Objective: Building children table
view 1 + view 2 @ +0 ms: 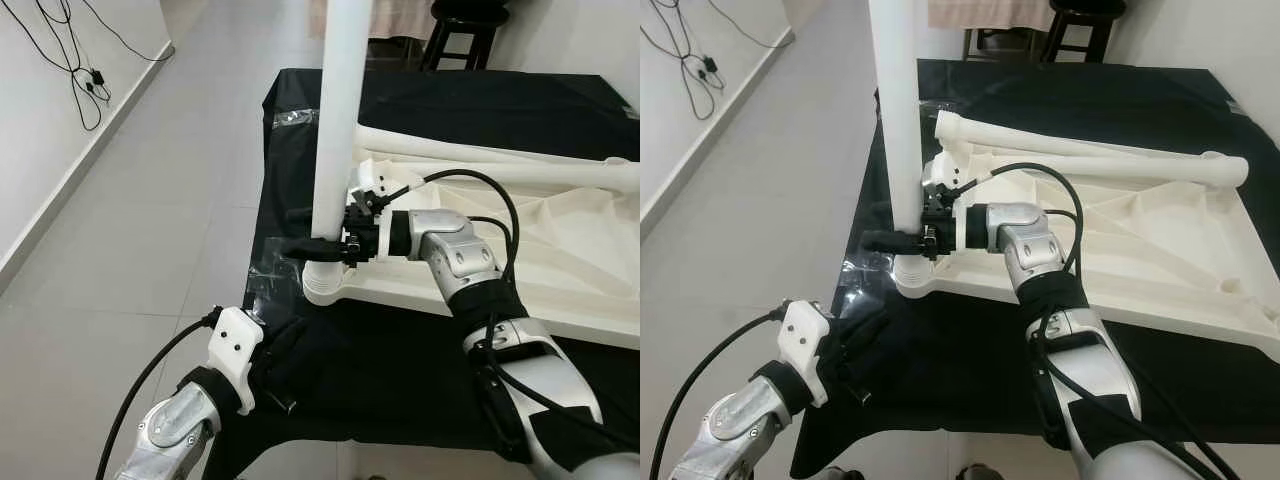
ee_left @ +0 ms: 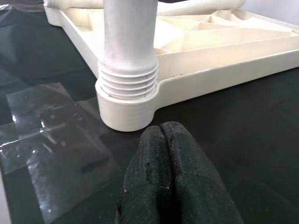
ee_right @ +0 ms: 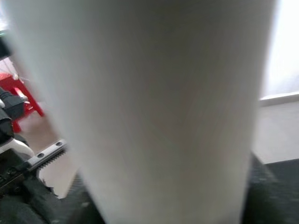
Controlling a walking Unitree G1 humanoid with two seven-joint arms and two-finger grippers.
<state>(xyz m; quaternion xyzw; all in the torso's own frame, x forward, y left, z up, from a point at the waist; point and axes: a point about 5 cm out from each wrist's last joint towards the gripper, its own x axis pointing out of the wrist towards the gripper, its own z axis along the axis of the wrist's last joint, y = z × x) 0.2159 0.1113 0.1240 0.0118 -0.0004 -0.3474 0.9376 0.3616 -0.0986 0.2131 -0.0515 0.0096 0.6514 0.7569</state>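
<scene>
Gripping upright white leg (image 1: 896, 110) low on shaft: right gripper (image 1: 898, 240), fingers either side of it, clamped. Leg stands threaded end down in corner socket (image 2: 126, 112) of upturned tabletop (image 1: 1160, 260), threads partly showing above socket rim. Tabletop lies on black cloth (image 1: 970, 350), ribbed underside up. Second leg (image 1: 1090, 155) lies flat across tabletop. Left gripper (image 2: 163, 140) pressed together, empty, held above cloth just short of socket. Clear tape (image 2: 56, 140) on cloth beside socket.

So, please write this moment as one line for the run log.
right claw: shut on upright table leg | leg: threaded end in tabletop corner socket | left claw: shut, held above black cloth | second leg: lying on tabletop
</scene>
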